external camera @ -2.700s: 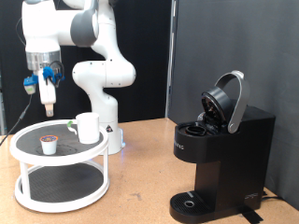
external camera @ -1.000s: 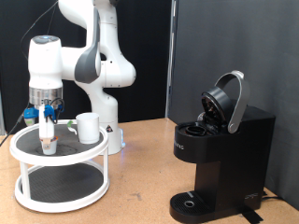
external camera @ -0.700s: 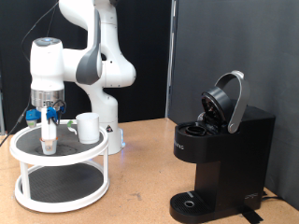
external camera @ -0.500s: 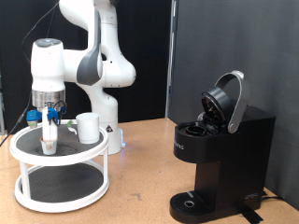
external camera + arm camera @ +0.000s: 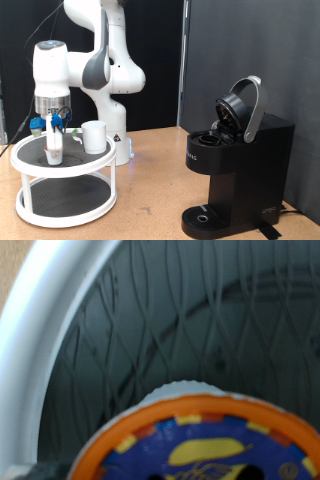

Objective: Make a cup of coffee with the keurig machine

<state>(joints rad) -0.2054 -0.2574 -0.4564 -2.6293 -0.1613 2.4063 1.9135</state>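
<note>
While the gripper (image 5: 52,153) hangs straight down onto the upper shelf of the white two-tier stand (image 5: 24,190) at the exterior view's left, its fingers are about half open around an item; whether they have closed on it cannot be told from either picture. Item between its fingers: a coffee pod (image 5: 195,440) with orange-rimmed blue foil, filling the wrist view, very close. Item just beside, on the same shelf: the cup (image 5: 94,136). Item well apart, at the right: the coffee machine (image 5: 232,165), lid raised, drip tray bare. Hazards, as judged: fingers gripping off-centre could tip or skid the light pod; a sideways sweep could knock the cup off the shelf.
</note>
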